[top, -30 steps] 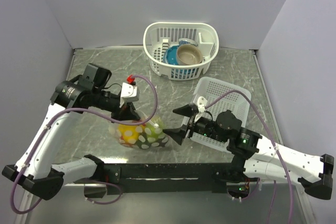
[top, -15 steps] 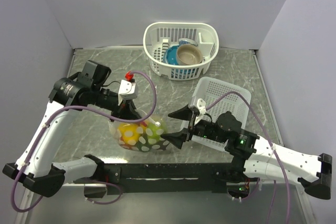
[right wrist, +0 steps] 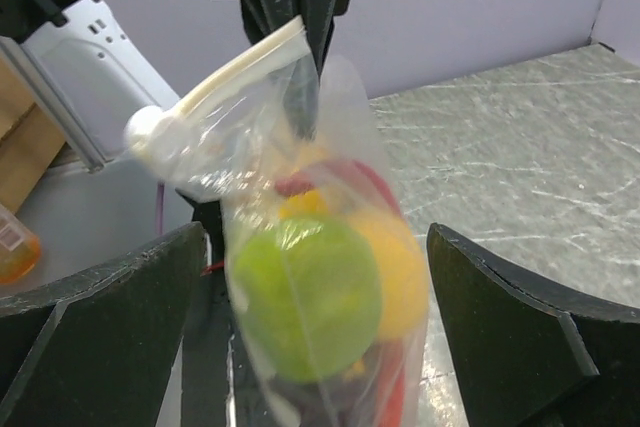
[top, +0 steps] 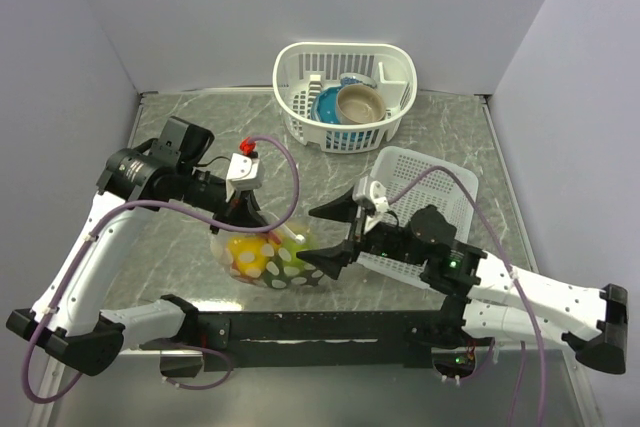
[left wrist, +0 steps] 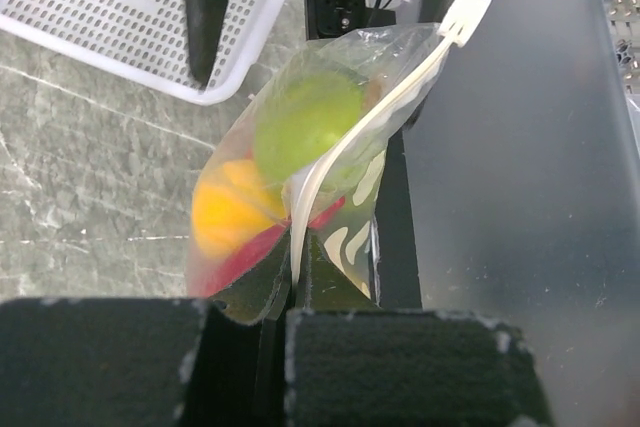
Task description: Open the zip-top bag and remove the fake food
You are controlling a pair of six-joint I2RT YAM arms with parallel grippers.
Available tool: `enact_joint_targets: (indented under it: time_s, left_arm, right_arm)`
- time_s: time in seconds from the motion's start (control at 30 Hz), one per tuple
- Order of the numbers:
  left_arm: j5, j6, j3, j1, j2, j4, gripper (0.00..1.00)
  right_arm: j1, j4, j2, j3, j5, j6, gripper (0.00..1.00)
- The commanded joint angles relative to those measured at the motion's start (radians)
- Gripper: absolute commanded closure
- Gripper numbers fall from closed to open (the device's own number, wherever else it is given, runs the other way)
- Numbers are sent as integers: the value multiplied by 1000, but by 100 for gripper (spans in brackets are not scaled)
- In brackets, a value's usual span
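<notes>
The zip-top bag (top: 268, 259) is clear with white dots and hangs from my left gripper (top: 245, 224), low over the table's front. It holds the fake food: a lime green fruit (left wrist: 305, 135), a yellow-orange one (left wrist: 225, 212) and a red piece (left wrist: 245, 259). My left gripper (left wrist: 290, 292) is shut on the bag's white zip strip; the slider (left wrist: 465, 15) sticks out at the far end. My right gripper (top: 322, 237) is open, just right of the bag. In the right wrist view its fingers (right wrist: 100, 332) flank the bag (right wrist: 300, 177) and the green fruit (right wrist: 305, 297) without touching.
A white oval basket (top: 392, 119) with a blue bowl (top: 326, 105) and a tan bowl (top: 358, 103) stands at the back. A flat white lattice basket (top: 425, 175) lies under my right arm. A black bar (top: 320, 327) runs along the near edge. Walls close in on three sides.
My right gripper has moved left toward the bag, staying open, and its fingers now flank the bag. My left gripper has kept hold of the bag, which shifted slightly.
</notes>
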Motion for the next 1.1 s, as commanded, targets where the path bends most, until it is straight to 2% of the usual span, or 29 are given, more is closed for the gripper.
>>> enact_joint_targets:
  time_s: [0.0,0.33,0.43,0.47,0.53,0.57,0.63,0.67,0.73,0.77,0.8,0.83,0.87,0.9,0.97,1.07]
  left_arm:
    - [73,-3,8,-5,-2,-19,98]
    - [93,14,-31,-5,5,-21,97]
    - [95,12,-29,-5,10,-18,97]
    - [95,12,-26,-3,11,-18,97]
    - [96,11,-23,-5,14,-18,96]
    - [95,11,-23,-5,13,-19,96]
    - [87,12,-28,-5,13,-18,96]
    - [85,12,-38,-5,10,-18,94]
    - [79,9,-49,-5,5,-12,82]
    - [78,-3,-60,-5,-4,-2,65]
    - [70,-33,-65,-5,-7,26,43]
    - [59,-56,-68,-5,-12,45,29]
    - [30,-75,-60,-5,-10,57,9]
    - [16,-89,-49,-5,-9,73,1]
    - [-23,-118,4,-5,5,97,1]
    - [16,-104,72,-5,43,80,1]
  right_arm:
    - [7,140,61,42,26,-21,0]
    - [7,161,74,71,40,-58,5]
    - [7,154,84,89,6,-70,20]
    - [9,149,90,96,-5,-72,33]
    - [7,128,120,119,-32,-70,52]
    - [7,120,136,123,-40,-67,66]
    - [7,119,147,129,-62,-63,77]
    - [7,120,152,129,-63,-61,87]
    - [7,112,152,134,-57,-63,93]
    - [9,109,147,135,-51,-66,93]
    - [7,106,146,135,-51,-70,94]
    - [7,100,144,137,-52,-73,96]
    - [7,85,146,140,-55,-77,99]
    - [7,74,149,151,-62,-80,100]
    - [9,45,167,174,-80,-83,100]
    - [7,28,204,195,-132,-80,100]
